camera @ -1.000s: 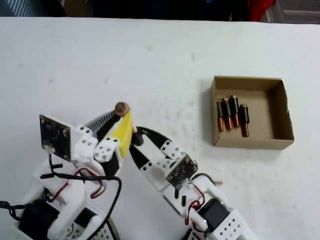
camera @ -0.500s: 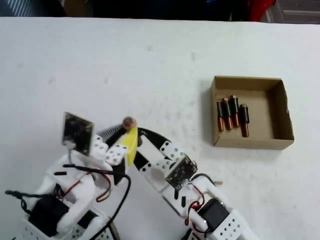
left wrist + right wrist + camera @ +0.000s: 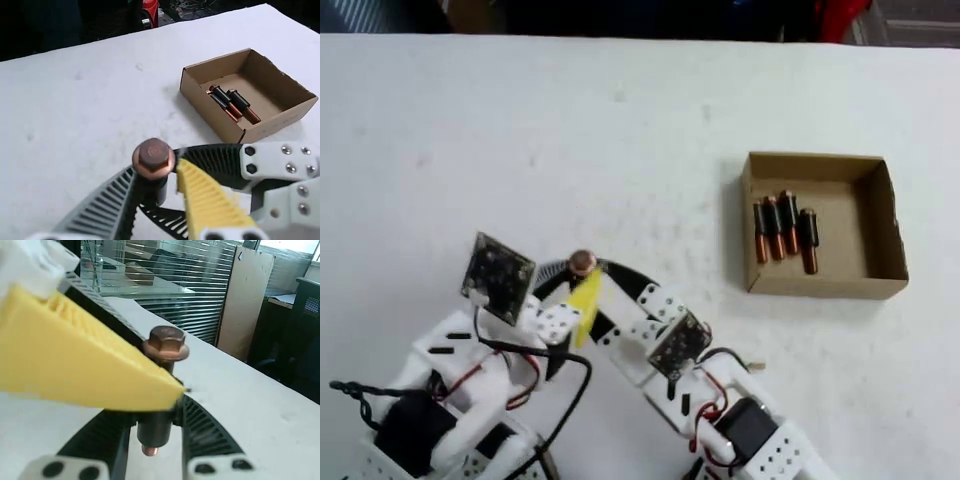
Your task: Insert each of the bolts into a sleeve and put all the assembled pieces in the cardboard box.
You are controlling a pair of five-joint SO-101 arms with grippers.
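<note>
The left hand (image 3: 156, 176) is almost closed. Its yellow finger (image 3: 202, 197) and its grey finger (image 3: 112, 210) press from two sides on the bolt (image 3: 153, 156), just under the copper head. The right hand (image 3: 155, 416) is closed too, and its two black fingers (image 3: 102, 437) hold the dark sleeve (image 3: 154, 427) between them. The bolt stands upright in this sleeve.

The right wrist view shows the copper tip of the bolt coming out under the sleeve; in the left wrist view the head hides this part. The left wrist view and the high view show the cardboard box (image 3: 280, 117) on the white counter (image 3: 75, 100). The box is well apart from both hands, and four assembled pieces (image 3: 783, 232) lie side by side in it.
</note>
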